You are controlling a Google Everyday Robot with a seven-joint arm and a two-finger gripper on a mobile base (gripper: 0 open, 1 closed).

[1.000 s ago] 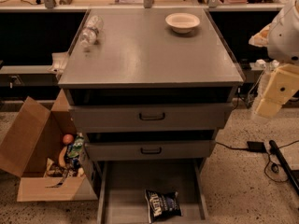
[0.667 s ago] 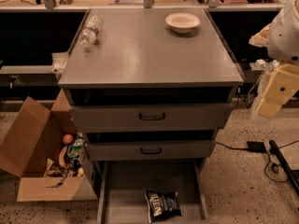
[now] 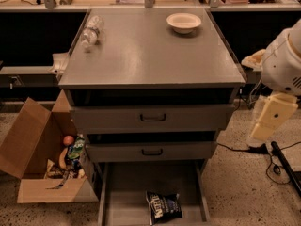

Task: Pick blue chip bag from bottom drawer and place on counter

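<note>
The blue chip bag (image 3: 162,206) lies on the floor of the open bottom drawer (image 3: 127,192), near its front, a little right of the middle. The counter (image 3: 150,51) is the grey cabinet top above the drawers. My white and cream arm (image 3: 277,88) hangs at the right edge of the view, beside the cabinet and level with the upper drawers. The gripper is in view at the end of the arm.
A white bowl (image 3: 183,22) stands at the counter's back right and a clear plastic bottle (image 3: 91,31) lies at its back left. Two upper drawers with black handles (image 3: 153,118) stand slightly pulled out. An open cardboard box (image 3: 44,161) of groceries sits on the floor at the left. Cables (image 3: 277,159) lie at the right.
</note>
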